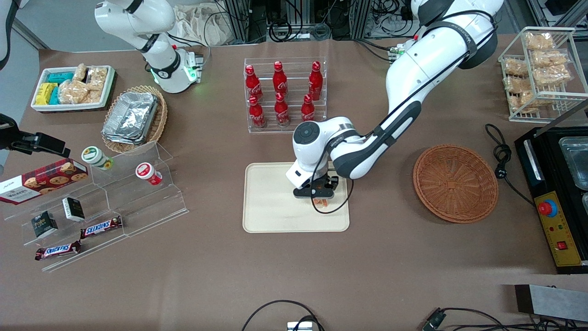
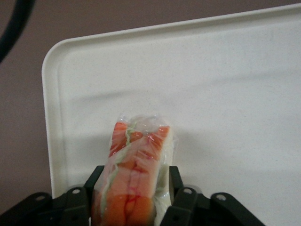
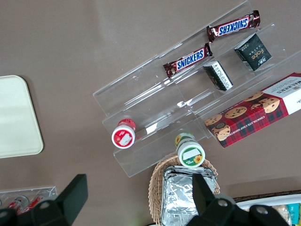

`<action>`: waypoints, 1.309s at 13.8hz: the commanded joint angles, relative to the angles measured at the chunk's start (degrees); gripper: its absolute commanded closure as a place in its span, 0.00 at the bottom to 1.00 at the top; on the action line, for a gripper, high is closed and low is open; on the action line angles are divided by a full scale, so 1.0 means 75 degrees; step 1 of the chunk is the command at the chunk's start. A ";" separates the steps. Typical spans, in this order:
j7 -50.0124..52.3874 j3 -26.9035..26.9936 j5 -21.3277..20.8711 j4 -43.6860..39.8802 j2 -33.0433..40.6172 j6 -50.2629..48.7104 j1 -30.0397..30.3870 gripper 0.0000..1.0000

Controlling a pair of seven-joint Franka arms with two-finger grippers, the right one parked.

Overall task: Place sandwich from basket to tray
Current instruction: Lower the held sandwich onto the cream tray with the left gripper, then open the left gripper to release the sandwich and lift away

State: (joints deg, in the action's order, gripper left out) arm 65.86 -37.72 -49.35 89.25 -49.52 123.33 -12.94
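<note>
Left wrist view: sandwich [image 2: 136,165] is pinched between the two black fingers [image 2: 75,202] of the gripper [image 2: 134,207], jaws closed only as far as the wedge's width, one pad on each bread face. Cut edge faces the camera, orange filling with thin green streaks, all under clear film that bunches at the tip. It hangs over the cream tray [image 2: 235,70], near a rounded corner; whether the tip already touches the tray floor I cannot tell.

Front view, centre of frame: the gripper [image 1: 320,196] is low over the tray [image 1: 271,216], on the side of it toward the working arm, with a bit of orange sandwich [image 1: 321,202] showing beneath it. The reddish-brown wicker basket [image 1: 455,183] sits right of centre in the frame, well apart from the tray, and nothing shows in it.

Handling, as judgement: light and soft, bread will squash under a hard squeeze, film probably slippery, so a gentle grip across the flat bread faces near the thick end looks right, which is how it is held. Transfer looks nearly done; release remains, and a tall narrow wedge may tip over once let go.

Upper centre of the front view: a clear rack of red cola bottles [image 1: 280,94], farther from the camera than the tray.
</note>
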 commanded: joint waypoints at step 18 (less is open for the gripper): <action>-0.0225 0.0026 0.2521 -0.1105 0.1926 -0.1733 0.0600 0.00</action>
State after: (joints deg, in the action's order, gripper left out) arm 65.84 -37.43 -34.79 82.79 -38.30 114.36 -10.03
